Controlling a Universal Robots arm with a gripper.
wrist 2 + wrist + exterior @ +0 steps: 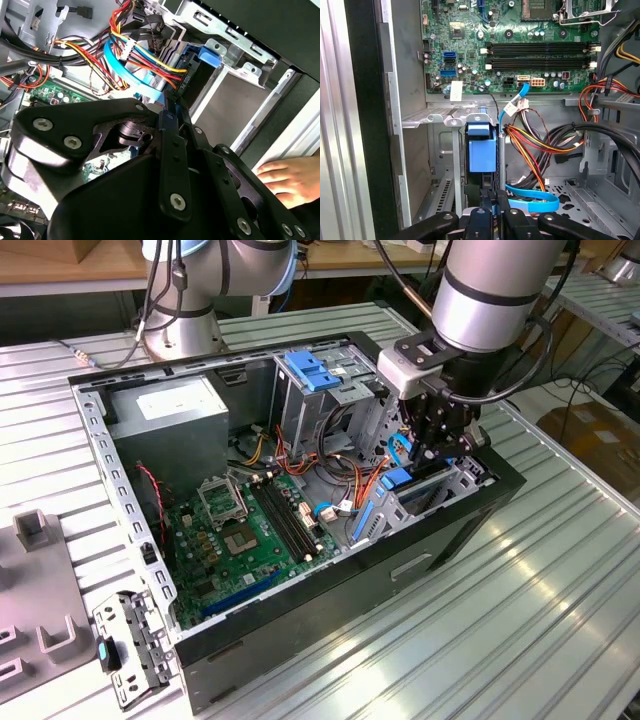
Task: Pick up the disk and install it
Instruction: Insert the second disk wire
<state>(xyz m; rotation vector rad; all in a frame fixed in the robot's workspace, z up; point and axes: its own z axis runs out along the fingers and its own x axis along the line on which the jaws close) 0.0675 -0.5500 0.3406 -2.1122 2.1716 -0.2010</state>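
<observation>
I am looking at the open computer case [330,580] in the exterior view. If the green board [245,540] is the middle of a clock, the gripper [432,462] hangs at about 2 o'clock, down in the metal drive cage [455,480] at that end of the case.

The disk [482,150] stands on its edge in a slot of that cage. In the first wrist view I see mostly its blue plastic end, with the gripper right over it. The fingers [487,202] sit very close together, with almost no gap. They are at the disk's edge, but I cannot tell if they pinch it or only press on it.

I think the disk is a hard, stiff metal box, and a bit heavy for how small it is. It will not bend. It is smooth, so it could slip, and a bump or a drop could hurt it. I judge that the best place to hold it is across its thin sides, on the blue rails, not on the flat face.

A bunch of red, yellow and orange wires [535,150] and a flat blue cable [532,202] lie just beside the slot and could snag. A person's hand [290,180] rests outside the case wall, in the second wrist view.
</observation>
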